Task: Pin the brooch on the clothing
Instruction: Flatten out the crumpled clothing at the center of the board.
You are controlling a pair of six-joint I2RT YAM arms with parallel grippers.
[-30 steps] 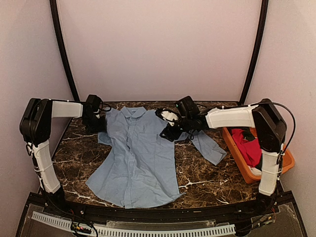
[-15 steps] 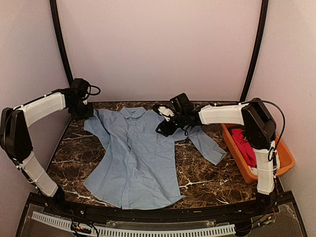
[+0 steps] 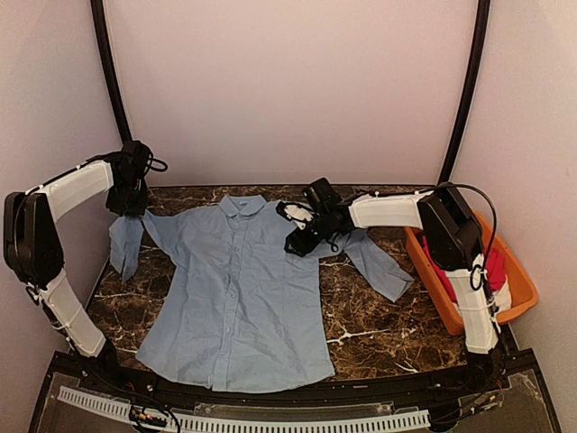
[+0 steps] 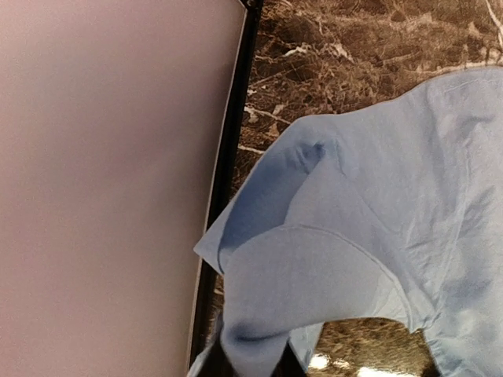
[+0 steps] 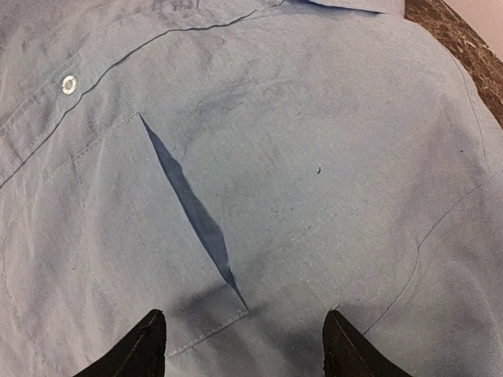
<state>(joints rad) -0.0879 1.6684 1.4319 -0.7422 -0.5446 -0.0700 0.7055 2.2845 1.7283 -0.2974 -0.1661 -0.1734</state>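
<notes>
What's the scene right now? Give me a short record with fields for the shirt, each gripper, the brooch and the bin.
shirt: light blue shirt, spread front up on the marble table
left gripper: shut on the shirt's sleeve, lifted at the far left; the sleeve end hangs down
right gripper: open, over the chest pocket
brooch: not visible in any view
bin: orange bin at the right edge, red garment inside
</notes>
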